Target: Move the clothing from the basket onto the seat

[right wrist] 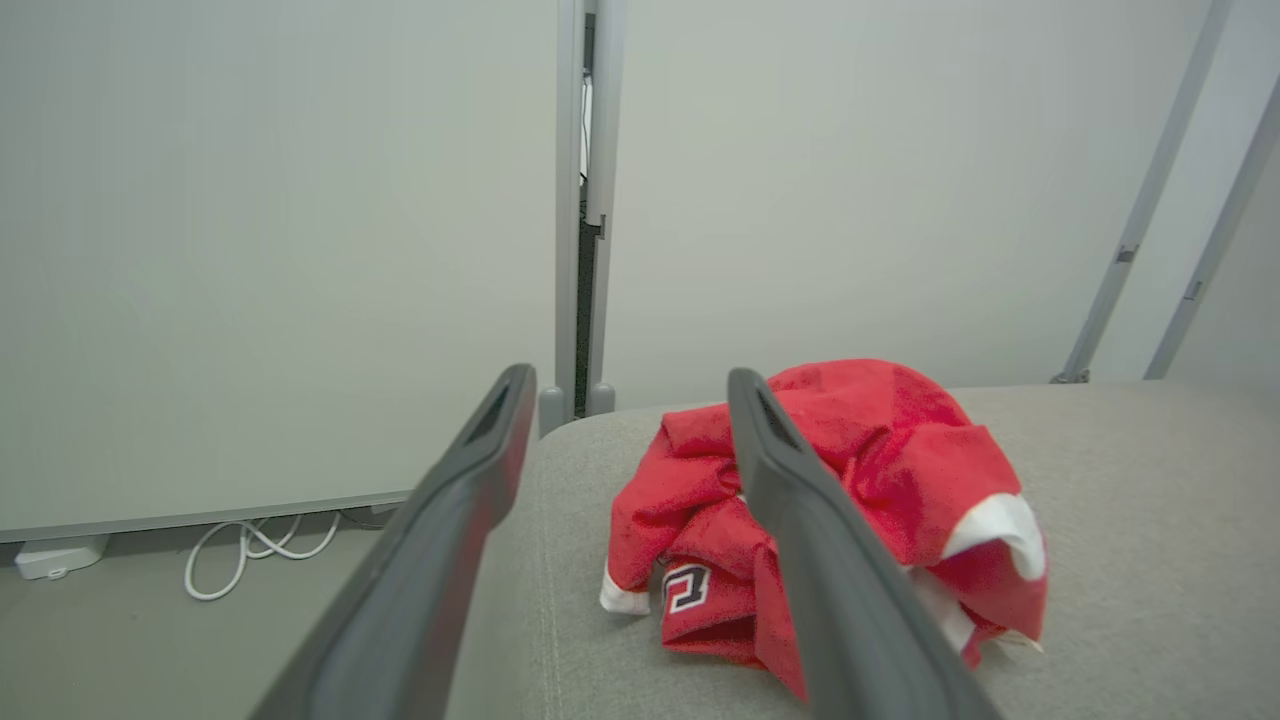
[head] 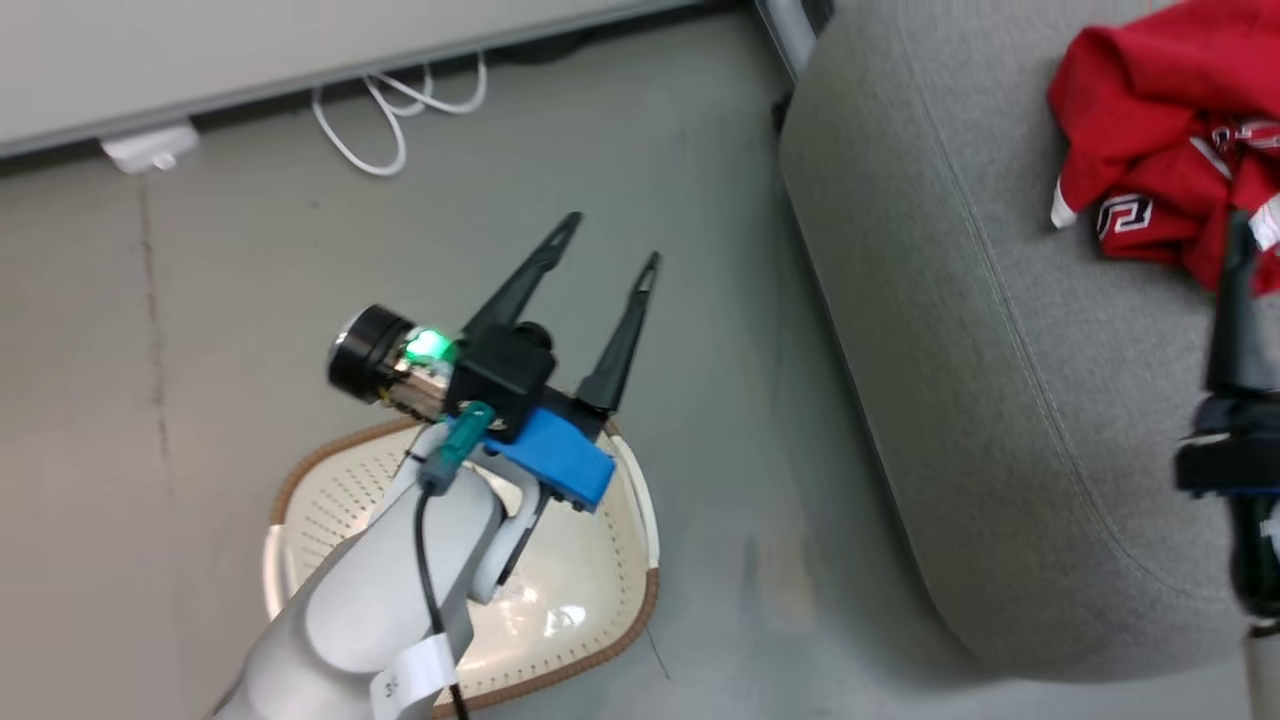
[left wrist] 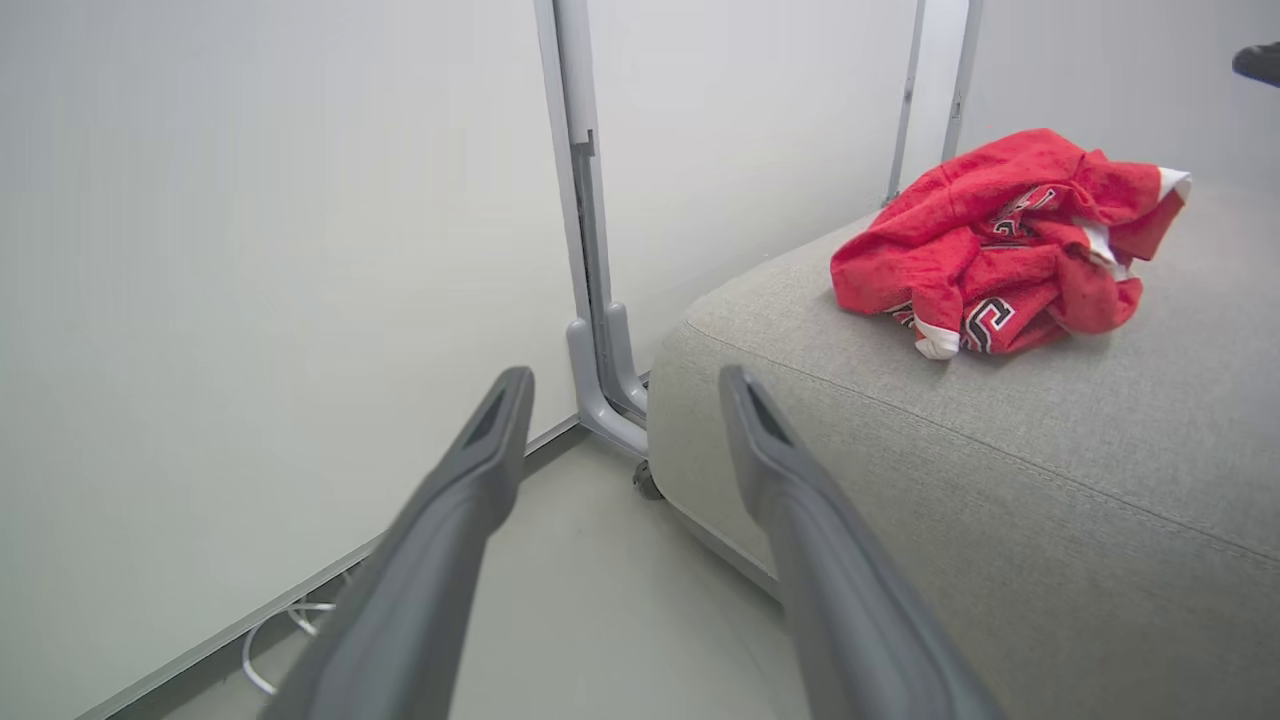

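Red white-trimmed fabric clothing (right wrist: 880,450) lies heaped on the large grey upholstered seat (head: 950,300) — apparently delivered — so the right gripper (right wrist: 627,380) and left gripper (head: 612,240) hang spread-fingered, empty.

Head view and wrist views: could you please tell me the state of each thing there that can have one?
clothing: crumpled heap, lying on the seat.
basket: upright on floor, no clothing in its visible part.
seat: bearing the clothing.
left gripper: open, holding nothing.
right gripper: open, holding nothing.
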Controlling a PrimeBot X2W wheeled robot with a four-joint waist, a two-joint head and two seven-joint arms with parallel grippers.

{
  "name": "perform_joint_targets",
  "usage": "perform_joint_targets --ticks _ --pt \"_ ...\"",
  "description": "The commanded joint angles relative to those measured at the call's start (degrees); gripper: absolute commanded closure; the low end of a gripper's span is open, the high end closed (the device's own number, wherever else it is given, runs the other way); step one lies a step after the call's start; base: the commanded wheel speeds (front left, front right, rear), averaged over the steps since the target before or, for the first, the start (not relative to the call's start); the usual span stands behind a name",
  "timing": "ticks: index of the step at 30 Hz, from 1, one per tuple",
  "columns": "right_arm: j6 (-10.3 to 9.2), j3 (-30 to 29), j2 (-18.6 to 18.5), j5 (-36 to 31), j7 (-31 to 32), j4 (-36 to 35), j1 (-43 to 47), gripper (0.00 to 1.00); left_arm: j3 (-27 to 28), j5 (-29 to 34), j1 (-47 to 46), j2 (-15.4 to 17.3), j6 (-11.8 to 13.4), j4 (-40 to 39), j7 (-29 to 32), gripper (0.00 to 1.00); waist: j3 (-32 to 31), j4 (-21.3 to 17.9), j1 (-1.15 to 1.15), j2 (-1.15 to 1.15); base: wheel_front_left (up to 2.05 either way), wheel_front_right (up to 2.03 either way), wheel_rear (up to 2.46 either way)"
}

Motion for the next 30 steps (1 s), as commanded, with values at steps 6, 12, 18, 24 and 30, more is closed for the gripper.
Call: perform_joint_targets --ticks 6,12,18,24,30 --pt "0.01 6.65 2.16 0.93 -0.02 -0.70 2.42 0.00 7.52 0.95 6.47 1.23 1.88 -3.54 -0.26 0.00 -6.32 5.14 0.01 0.00 0.00 0.00 0.00" --pt "0.01 10.57 3.30 1.14 -0.02 0.99 3.10 0.00 14.93 2.55 12.56 1.32 2.35 -6.30 -0.27 0.00 -9.54 7.45 0.01 0.00 0.00 0.00 0.00" --pt "0.01 12.30 4.89 0.45 -0.02 2.17 5.23 0.00 21.43 4.61 18.73 0.36 1.56 -7.86 -0.26 0.00 -12.28 8.78 0.01 0.00 0.00 0.00 0.00" --pt "0.01 12.56 6.27 -0.51 -0.02 2.15 8.13 0.00 25.77 6.25 23.38 -1.04 0.28 -7.88 -0.26 0.00 -14.42 9.33 0.01 0.00 0.00 0.00 0.00" --pt "0.01 11.98 7.36 -0.99 -0.02 2.42 11.77 0.00 30.06 8.18 27.76 -2.89 -1.05 -7.22 -0.26 0.00 -16.34 9.68 0.01 0.00 0.00 0.00 0.00"
